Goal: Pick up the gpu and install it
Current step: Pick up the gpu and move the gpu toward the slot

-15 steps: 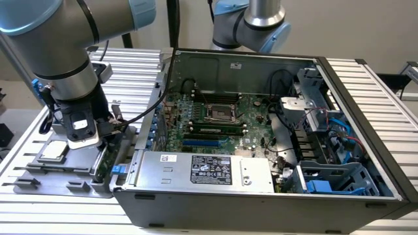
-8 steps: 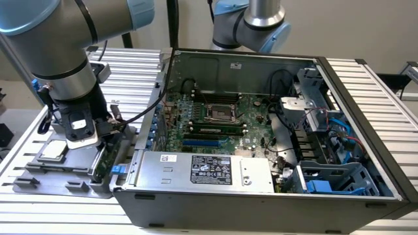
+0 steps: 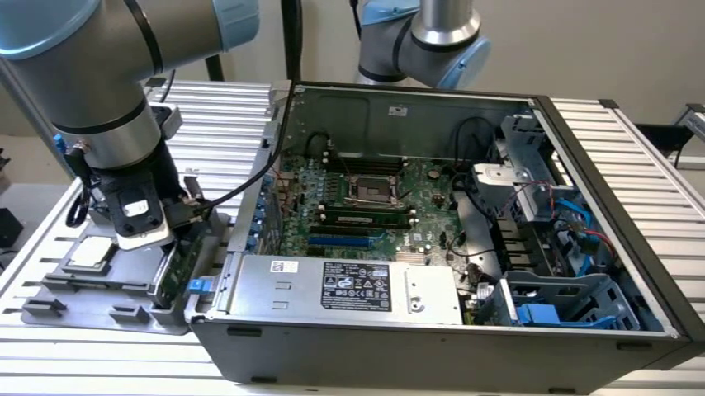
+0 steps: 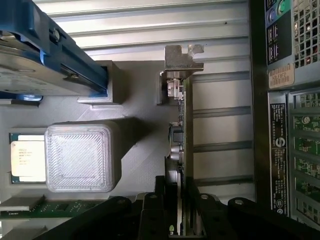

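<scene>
Bright, even light — soft shadows, muted colours.

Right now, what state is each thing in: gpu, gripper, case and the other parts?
gpu: standing on edge in the grey holder.
gripper: fingers shut on the gpu's two faces.
computer case: open, side panel off.
processor chip: lying flat in the holder.
hard drive: resting in the holder.

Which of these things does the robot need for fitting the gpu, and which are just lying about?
For the job: gpu; hand at the gpu; open computer case.

Lying about: hard drive with blue rails; processor chip; memory stick.
</scene>
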